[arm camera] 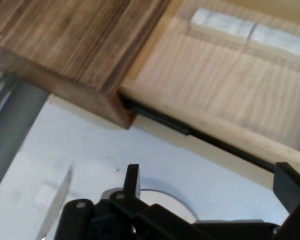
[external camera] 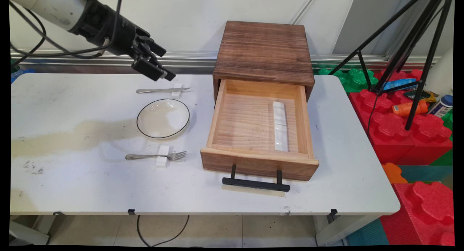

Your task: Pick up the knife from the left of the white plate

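I see gripper (external camera: 159, 68) w/ jaws wide open, holding nothing, hovering above knife (external camera: 162, 90) on bench (external camera: 72, 185); plate (external camera: 163, 118) nearby, open drawer (external camera: 259, 135) to its right

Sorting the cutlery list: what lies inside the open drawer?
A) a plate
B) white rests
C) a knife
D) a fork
B: two white rests lie end to end along the right side of the open drawer; the fork, knife and plate are on the table.

White table (external camera: 326, 178) bears cabinet (external camera: 264, 51), plate (external camera: 163, 118), knife (external camera: 159, 90), fork (external camera: 156, 156)
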Robot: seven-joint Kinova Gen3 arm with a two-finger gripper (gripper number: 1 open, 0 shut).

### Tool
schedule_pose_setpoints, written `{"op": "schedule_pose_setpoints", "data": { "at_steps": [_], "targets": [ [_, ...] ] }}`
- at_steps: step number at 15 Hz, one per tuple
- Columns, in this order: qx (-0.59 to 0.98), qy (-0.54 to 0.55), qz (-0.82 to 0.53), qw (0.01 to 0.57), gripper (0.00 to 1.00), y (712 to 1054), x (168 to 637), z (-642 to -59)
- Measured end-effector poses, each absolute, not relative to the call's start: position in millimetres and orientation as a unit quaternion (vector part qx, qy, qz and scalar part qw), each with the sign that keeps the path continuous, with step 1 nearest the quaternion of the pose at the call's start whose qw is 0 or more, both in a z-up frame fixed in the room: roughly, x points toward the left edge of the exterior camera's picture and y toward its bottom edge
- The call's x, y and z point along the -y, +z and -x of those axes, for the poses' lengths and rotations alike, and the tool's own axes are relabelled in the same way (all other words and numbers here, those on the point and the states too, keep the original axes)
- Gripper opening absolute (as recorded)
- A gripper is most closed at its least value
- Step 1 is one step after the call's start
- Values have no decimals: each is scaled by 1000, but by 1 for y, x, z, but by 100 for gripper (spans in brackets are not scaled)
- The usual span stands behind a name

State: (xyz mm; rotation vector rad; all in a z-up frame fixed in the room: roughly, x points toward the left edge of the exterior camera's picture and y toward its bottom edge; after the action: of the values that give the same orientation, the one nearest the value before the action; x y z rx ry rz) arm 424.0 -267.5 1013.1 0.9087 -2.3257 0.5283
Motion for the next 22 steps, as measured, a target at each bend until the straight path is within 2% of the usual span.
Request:
{"op": "schedule_pose_setpoints", "data": {
  "at_steps": [11,22],
  "targets": [
    [866,220,-402,200,100,984,354,-456],
    [904,206,-357,116,100,928,443,-477]
  ]
}}
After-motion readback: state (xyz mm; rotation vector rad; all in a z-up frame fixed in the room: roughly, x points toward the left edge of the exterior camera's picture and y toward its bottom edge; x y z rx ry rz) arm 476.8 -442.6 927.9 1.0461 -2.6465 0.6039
